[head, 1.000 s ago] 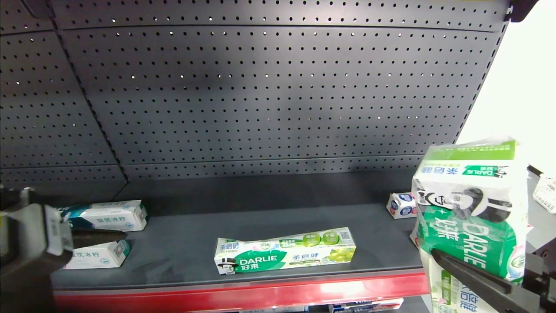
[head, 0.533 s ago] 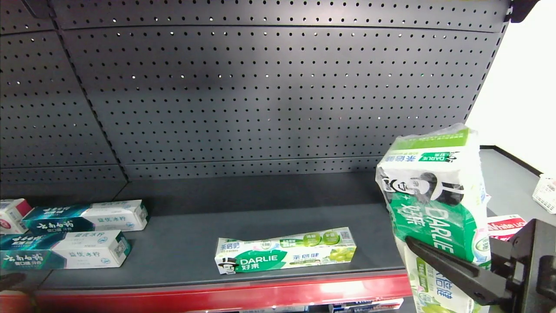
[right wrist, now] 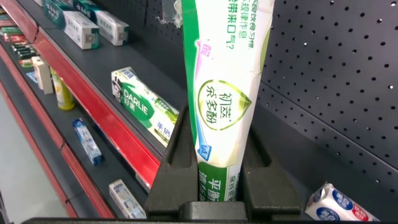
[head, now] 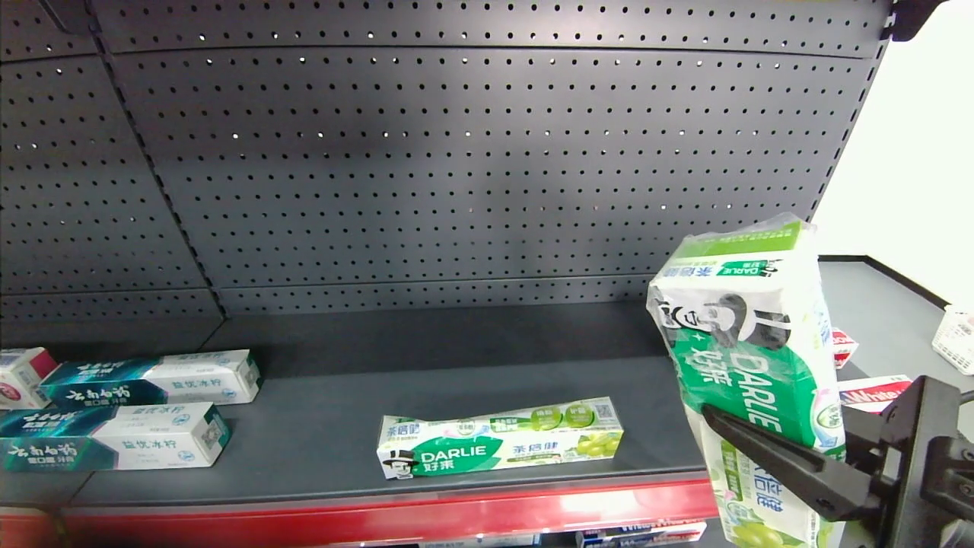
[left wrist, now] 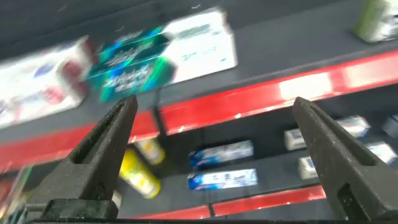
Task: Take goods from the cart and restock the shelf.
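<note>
The right gripper (right wrist: 217,134) was shut tight on a wrapped green-and-white pack (head: 749,335) of toothpaste, with one finger (head: 784,464) on each flat side near its lower end. The pack stood nearly upright, its top leaning a little to the left; it was held up at the right end of the shelf (head: 456,365), in front of the red edge (head: 380,517). In the right wrist view it rose straight out from between the fingers, with the pegboard (head: 456,190) behind it.

A green box (head: 498,438) lay flat near the front middle of the shelf, well apart from the pack. Two teal boxes (head: 152,378) lay one behind the other at the left end; a small box (head: 19,377) lay just beside the rear one. A red box (head: 875,393) lay behind the pack on the right; a white basket (head: 955,339) stood farther right.

The left gripper (left wrist: 214,106) was spread wide, with nothing between its fingers. It hung in front of the red edge, with one teal box on the shelf beyond it. A lower shelf (left wrist: 261,121) beneath held blue boxes (left wrist: 221,152) and yellow bottles (left wrist: 140,174); the blur hid any finer detail there.
</note>
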You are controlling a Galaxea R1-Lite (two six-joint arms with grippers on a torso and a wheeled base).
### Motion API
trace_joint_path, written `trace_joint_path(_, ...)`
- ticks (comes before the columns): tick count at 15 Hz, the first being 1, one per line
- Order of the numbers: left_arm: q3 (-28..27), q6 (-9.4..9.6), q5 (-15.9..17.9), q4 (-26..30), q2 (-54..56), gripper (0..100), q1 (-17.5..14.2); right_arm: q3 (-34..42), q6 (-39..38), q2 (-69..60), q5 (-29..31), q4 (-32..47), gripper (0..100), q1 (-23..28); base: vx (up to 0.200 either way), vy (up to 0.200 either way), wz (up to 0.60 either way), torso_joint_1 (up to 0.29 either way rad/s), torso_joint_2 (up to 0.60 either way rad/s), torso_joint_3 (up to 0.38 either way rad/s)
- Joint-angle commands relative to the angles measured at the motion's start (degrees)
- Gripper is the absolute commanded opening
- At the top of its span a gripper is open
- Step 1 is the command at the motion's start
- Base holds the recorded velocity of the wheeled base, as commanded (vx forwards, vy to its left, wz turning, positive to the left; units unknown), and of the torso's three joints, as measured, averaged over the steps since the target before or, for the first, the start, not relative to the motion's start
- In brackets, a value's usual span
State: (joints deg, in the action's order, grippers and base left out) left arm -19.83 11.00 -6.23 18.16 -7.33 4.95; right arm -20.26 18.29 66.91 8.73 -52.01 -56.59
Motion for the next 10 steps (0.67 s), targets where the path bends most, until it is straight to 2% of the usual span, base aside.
trace_joint_path(1,-0.2,-0.36,-0.45,2.14,2.84,100,-3.1,-0.48,0.0,0.15,-0.03,-0.03,0,-0.1,0.0,0.0,0.0,0.0,0.0,0.0)
trace_joint_path(3,3.84,-0.45,0.43,1.7,5.66,100,-4.6,-0.39,0.0,0.15,-0.03,-0.03,0,-0.1,0.0,0.0,0.0,0.0,0.0,0.0)
trace_joint_path(5,9.55,-0.8,3.5,-1.46,6.71,100,-4.77,-0.13,0.0,-0.03,-0.03,-0.03,0,-0.1,0.0,0.0,0.0,0.0,0.0,0.0)
trace_joint_path(6,13.95,-1.42,5.26,-8.14,6.71,100,-4.77,-0.04,0.0,-0.12,-0.03,-0.03,0,-0.1,0.0,0.0,0.0,0.0,0.0,0.0)
trace_joint_path(7,18.87,-5.02,8.78,-19.57,6.62,100,-4.69,0.05,0.0,-0.12,-0.03,-0.03,0,-0.1,0.0,0.0,0.0,0.0,0.0,0.0)
trace_joint_path(8,19.83,-8.45,12.73,-22.21,6.8,100,-4.77,0.05,0.0,0.15,-0.03,-0.03,0,-0.1,0.0,0.0,0.0,0.0,0.0,0.0)
trace_joint_path(9,19.83,-11.79,16.69,-22.38,6.8,100,-4.77,-0.22,0.0,0.67,-0.03,-0.03,0,-0.1,0.0,0.0,0.0,0.0,0.0,0.0)
trace_joint_path(10,19.83,-16.53,17.74,-22.29,6.8,100,-4.77,-0.66,0.0,2.52,-0.03,-0.03,0,-0.1,0.0,0.0,0.0,0.0,0.0,0.0)
